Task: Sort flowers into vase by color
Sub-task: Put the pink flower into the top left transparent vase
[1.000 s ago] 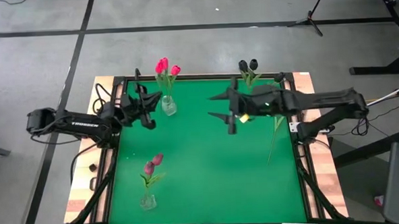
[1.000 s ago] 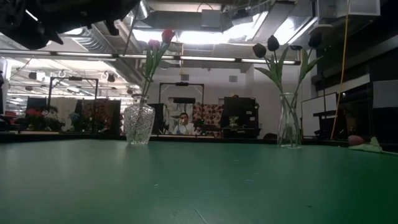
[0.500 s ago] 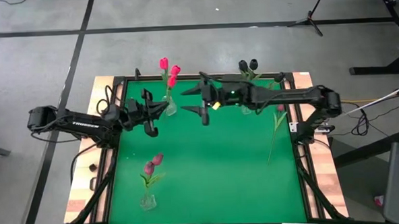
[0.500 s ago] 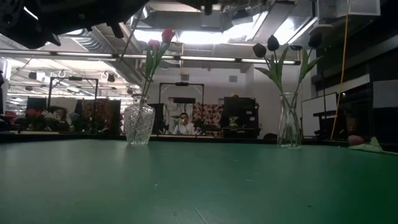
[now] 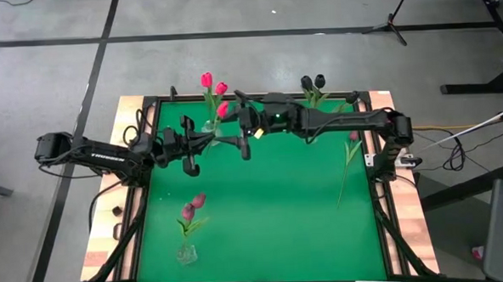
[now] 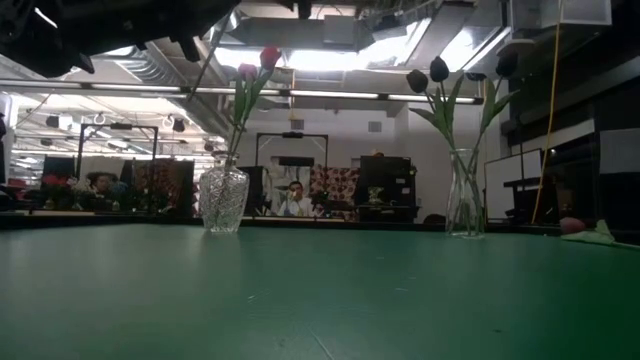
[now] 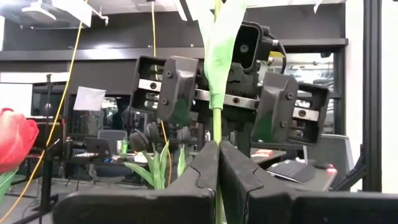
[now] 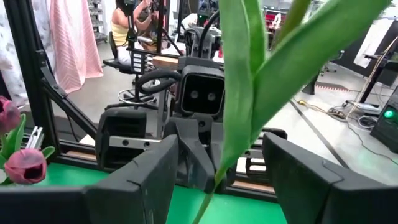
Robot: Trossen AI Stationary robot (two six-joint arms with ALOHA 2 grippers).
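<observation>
Two jaws | left [image 7: 217, 163] clamps pink tulip [image 5: 223, 109] stem | right [image 8: 214, 163] wide around it

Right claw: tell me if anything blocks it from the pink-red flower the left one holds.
Nothing visible does. The left claw is shut on the flower's stem, and the open right claw faces it with its fingers either side of the leaf.

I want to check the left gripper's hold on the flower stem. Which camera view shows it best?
The left wrist view: the left gripper is shut on the flower stem. The high view shows it small, the right wrist view head-on, the low view not clearly.
</observation>
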